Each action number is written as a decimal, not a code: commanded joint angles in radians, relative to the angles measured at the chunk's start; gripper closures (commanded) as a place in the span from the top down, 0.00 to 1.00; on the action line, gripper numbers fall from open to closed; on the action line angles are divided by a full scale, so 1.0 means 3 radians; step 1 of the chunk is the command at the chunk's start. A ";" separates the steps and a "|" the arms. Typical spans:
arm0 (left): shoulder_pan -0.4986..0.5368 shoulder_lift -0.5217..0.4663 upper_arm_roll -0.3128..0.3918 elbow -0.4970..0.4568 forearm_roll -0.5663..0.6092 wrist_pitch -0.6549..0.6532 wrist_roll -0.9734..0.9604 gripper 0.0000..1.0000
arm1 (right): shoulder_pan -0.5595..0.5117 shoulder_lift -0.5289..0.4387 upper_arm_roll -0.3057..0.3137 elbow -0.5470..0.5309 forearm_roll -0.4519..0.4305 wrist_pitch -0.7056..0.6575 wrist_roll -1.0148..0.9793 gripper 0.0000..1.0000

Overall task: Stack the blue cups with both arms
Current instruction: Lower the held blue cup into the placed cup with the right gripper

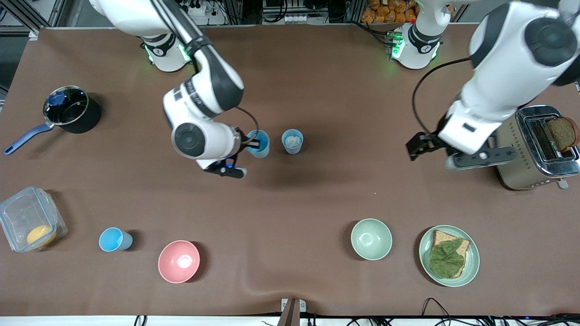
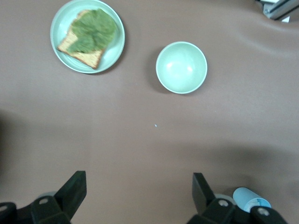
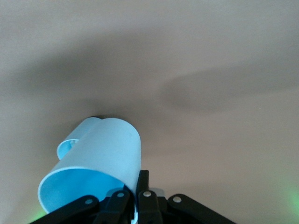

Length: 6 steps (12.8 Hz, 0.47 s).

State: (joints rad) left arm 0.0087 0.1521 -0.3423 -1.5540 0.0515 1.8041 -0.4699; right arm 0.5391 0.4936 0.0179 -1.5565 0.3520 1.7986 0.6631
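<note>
While three blue cups show on the brown worktop (image 1: 317, 90), only one is in a grasp: the right gripper (image 1: 253, 144) pinches the rim of a blue cup (image 1: 259, 143) at mid-worktop, one finger inside it. A paler cup (image 1: 292, 141) with a whitish inside stands just beside it, toward the left arm's end. The third cup (image 1: 115, 239) sits nearer the front camera, between a clear lidded box (image 1: 27, 219) and a pink bowl (image 1: 178, 261). One pale green bowl (image 1: 371, 238) and one plate of toast (image 1: 448, 255) lie below the left gripper (image 2: 138, 196), which moves open beside a toaster (image 1: 539, 149). One saucepan (image 1: 68, 111) stands at the right arm's end.
</note>
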 commanded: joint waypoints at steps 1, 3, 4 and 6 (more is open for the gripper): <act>0.0088 -0.0144 -0.0040 -0.0025 -0.0018 -0.0092 0.0073 1.00 | 0.0099 0.0067 -0.0044 0.0009 0.0064 0.0170 0.0167 0.00; -0.0049 -0.0236 0.0153 -0.0056 -0.0039 -0.0184 0.0226 1.00 | 0.0192 0.0129 -0.0044 0.0009 0.0064 0.0319 0.0269 0.00; -0.0039 -0.0246 0.0175 -0.0051 -0.0049 -0.0255 0.0282 1.00 | 0.0248 0.0144 -0.0044 0.0009 0.0069 0.0370 0.0280 0.00; -0.0034 -0.0287 0.0296 -0.0056 -0.0044 -0.0317 0.0466 1.00 | 0.0289 0.0175 -0.0044 0.0009 0.0074 0.0416 0.0326 0.00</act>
State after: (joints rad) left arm 0.0028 0.0977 -0.2948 -1.5542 0.0510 1.7320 -0.3900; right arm 0.6046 0.5411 0.0175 -1.5577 0.3526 1.9093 0.7353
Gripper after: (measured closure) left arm 0.000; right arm 0.956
